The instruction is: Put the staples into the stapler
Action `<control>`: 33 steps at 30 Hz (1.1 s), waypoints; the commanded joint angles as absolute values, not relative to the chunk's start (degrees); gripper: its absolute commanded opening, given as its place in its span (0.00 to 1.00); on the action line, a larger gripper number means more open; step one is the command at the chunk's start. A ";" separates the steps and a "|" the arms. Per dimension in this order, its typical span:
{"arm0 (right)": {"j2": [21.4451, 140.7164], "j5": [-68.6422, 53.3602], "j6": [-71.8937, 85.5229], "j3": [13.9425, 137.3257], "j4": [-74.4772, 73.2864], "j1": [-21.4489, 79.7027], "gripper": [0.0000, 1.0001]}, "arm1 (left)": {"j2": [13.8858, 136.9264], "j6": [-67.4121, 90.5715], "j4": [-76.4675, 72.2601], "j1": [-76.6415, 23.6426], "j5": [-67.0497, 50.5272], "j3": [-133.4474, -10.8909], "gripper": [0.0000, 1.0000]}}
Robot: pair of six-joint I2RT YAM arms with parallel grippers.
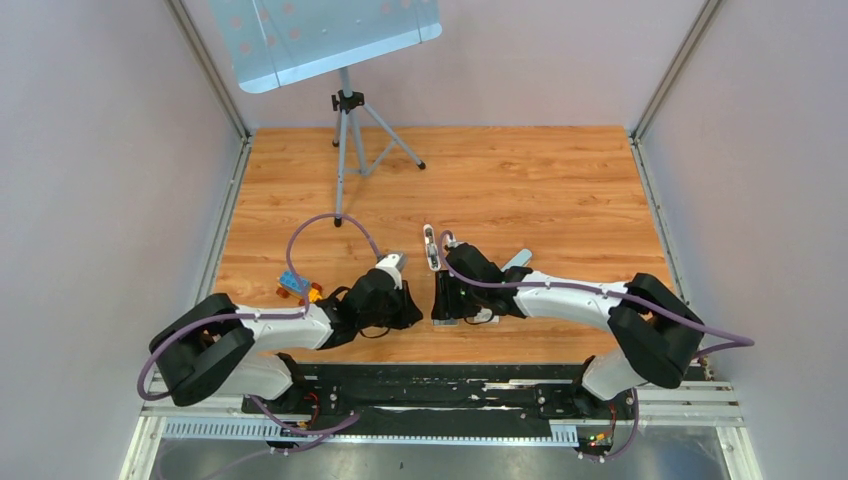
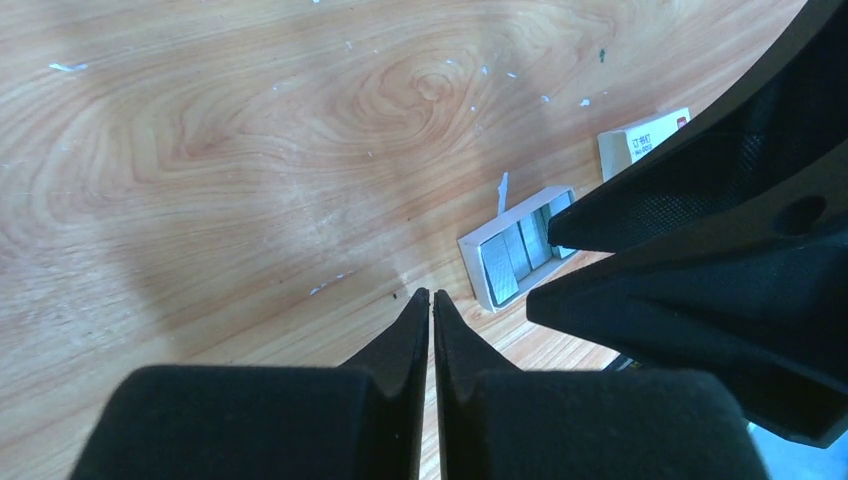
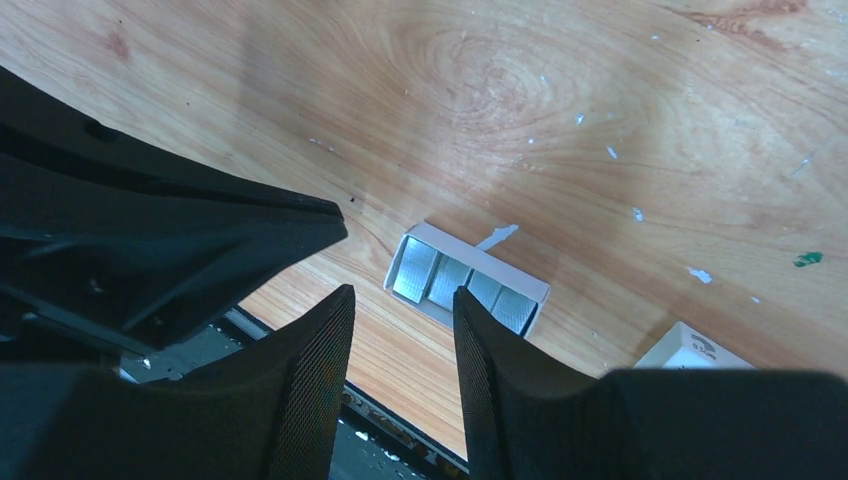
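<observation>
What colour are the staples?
The staples are shiny grey metal; the right wrist view shows them best.

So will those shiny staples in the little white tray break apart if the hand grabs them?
Probably, in part: the staples show separate ridged segments, so a squeeze may split them. They look like thin metal, likely stiff, light and slippery. Lying flat in the white tray, they shouldn't roll.

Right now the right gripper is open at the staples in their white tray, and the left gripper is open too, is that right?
Not quite. The left gripper is shut, as the left wrist view shows. The right gripper is open at the staples in their white tray.
</observation>
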State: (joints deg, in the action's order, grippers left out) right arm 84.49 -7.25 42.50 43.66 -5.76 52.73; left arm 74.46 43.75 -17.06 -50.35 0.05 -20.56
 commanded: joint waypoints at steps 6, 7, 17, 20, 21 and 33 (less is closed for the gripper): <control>86.31 -5.92 43.99 44.92 -3.96 53.94 0.45 | 80.63 48.55 -31.21 -50.01 -4.38 -16.88 0.05; 86.31 -5.78 44.07 44.84 -4.03 53.96 0.45 | 81.36 48.67 -31.76 -50.01 -4.56 -16.88 0.04; 87.02 -5.67 44.82 44.55 -3.58 54.56 0.45 | 83.48 49.38 -34.73 -50.01 -5.06 -16.66 0.04; 87.49 -5.14 45.12 44.62 -4.07 54.67 0.45 | 83.40 49.39 -34.82 -50.01 -4.95 -16.57 0.03; 87.60 -5.03 45.17 44.62 -4.17 54.71 0.45 | 83.34 49.52 -34.95 -50.01 -4.90 -16.48 0.03; 88.24 -5.21 45.44 44.39 -3.16 55.11 0.45 | 84.35 50.88 -39.75 -49.98 -5.58 -14.83 0.03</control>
State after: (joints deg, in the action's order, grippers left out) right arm 87.59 -5.91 44.66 43.68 -3.18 53.98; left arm 83.26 50.24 -36.23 -50.33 -5.19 -15.62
